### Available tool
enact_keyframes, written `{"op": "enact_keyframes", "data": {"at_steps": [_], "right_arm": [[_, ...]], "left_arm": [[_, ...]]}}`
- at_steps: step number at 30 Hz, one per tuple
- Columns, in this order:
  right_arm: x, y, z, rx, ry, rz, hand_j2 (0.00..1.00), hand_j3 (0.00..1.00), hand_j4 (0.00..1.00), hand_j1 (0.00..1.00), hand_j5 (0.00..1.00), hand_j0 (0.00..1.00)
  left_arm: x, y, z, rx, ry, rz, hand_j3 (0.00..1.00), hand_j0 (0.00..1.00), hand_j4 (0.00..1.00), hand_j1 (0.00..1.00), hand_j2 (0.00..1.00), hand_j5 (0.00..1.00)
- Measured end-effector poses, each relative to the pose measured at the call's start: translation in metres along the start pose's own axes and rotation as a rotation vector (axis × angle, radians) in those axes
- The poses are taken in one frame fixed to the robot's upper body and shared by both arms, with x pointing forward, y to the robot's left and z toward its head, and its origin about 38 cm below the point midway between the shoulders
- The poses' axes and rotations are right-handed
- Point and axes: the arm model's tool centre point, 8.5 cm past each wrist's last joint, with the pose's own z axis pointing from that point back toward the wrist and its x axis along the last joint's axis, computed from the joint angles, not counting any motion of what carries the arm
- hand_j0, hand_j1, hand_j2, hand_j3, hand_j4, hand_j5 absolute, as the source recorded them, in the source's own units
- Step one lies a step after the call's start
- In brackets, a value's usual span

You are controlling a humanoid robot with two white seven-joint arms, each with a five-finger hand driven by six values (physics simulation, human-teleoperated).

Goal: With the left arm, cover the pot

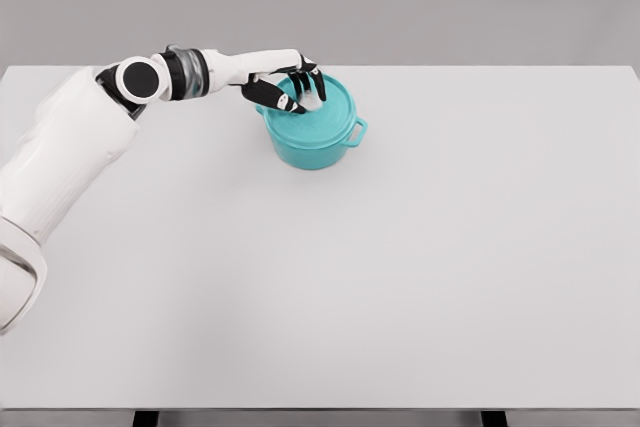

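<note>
A teal pot (318, 152) with a side handle (357, 133) stands on the white table, left of the middle and toward the far edge. Its teal lid (325, 119) lies on top of the pot and looks level on the rim. My left hand (300, 90) reaches in from the left and sits over the far left part of the lid. Its dark-tipped fingers (287, 101) curl down onto the lid around its centre. The pale knob shows between the thumb and fingers. My right arm does not show.
The white table (420, 267) stretches wide to the right and toward me. Its front edge runs along the bottom of the view, with a grey wall behind.
</note>
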Motion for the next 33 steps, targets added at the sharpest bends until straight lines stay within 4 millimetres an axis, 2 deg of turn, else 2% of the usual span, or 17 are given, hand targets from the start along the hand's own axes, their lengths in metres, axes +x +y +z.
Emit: {"op": "enact_keyframes", "data": {"at_steps": [12,18,25,28,33], "right_arm": [[-0.0001,0.0,0.0,0.0,0.0,0.0,1.0,1.0,1.0,1.0,1.0,1.0],[0.0,0.0,0.0,0.0,0.0,0.0,1.0,1.0,1.0,1.0,1.0,1.0],[0.0,0.0,0.0,0.0,0.0,0.0,1.0,1.0,1.0,1.0,1.0,1.0],[0.0,0.0,0.0,0.0,0.0,0.0,1.0,1.0,1.0,1.0,1.0,1.0],[0.0,0.0,0.0,0.0,0.0,0.0,1.0,1.0,1.0,1.0,1.0,1.0]], "left_arm": [[0.0015,0.0028,0.0002,0.004,-0.004,-0.009,0.56,0.56,0.56,0.56,0.56,0.56],[0.0003,0.0027,0.0006,0.004,-0.001,-0.007,0.66,0.66,0.66,0.66,0.66,0.66],[0.0002,0.0027,0.0006,0.004,-0.001,-0.009,0.71,0.71,0.71,0.71,0.71,0.71],[0.0001,0.0029,0.0007,0.005,0.001,-0.014,0.81,0.81,0.81,0.81,0.81,0.81],[-0.0004,0.0031,0.0011,0.006,0.003,-0.017,0.82,0.82,0.82,0.82,0.82,0.82]]}}
